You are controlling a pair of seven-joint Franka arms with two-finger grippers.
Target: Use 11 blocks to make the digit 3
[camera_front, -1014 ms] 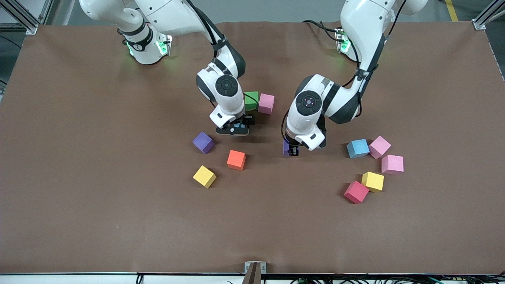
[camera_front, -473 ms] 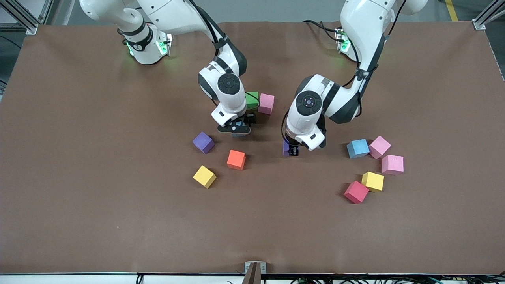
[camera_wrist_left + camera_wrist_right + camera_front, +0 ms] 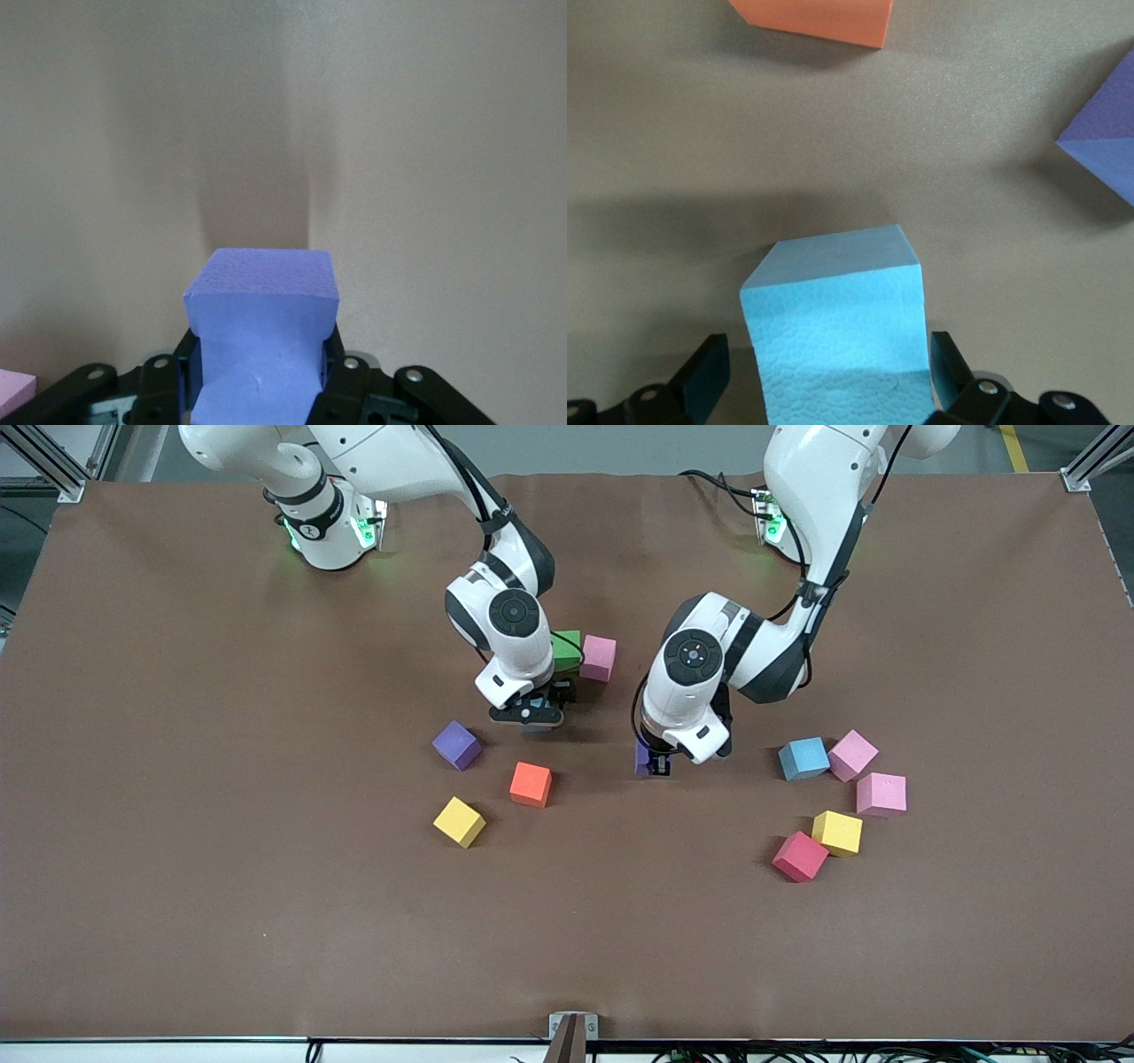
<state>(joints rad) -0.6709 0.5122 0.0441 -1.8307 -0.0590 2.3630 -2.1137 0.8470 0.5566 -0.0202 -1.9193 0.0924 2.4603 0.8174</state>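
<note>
Since a second ago the right arm has barely moved; nothing else has shifted. No numeral stands yet, so no long axis or heading can be told; the blocks lie loose at mixed angles.

A brown mat covers the worktop [image 3: 177, 824], with grey floor and metal frame posts at its corners.

The right gripper's jaws stand released, one on either side of a light blue block [image 3: 837, 328] without pressing it. The left gripper [image 3: 657, 763] has its jaws clenched on a purple block [image 3: 261, 341], squeezing its sides in, low over the middle of the worktop.

Green and pink [image 3: 599, 657] blocks touch side by side near the bases. Toward the right arm's end lie purple [image 3: 457, 745], orange [image 3: 531, 784] and yellow [image 3: 459, 821] blocks, apart. Toward the left arm's end cluster blue [image 3: 803, 758], pink [image 3: 853, 755], pink [image 3: 881, 794], yellow [image 3: 837, 833] and red [image 3: 800, 856].
</note>
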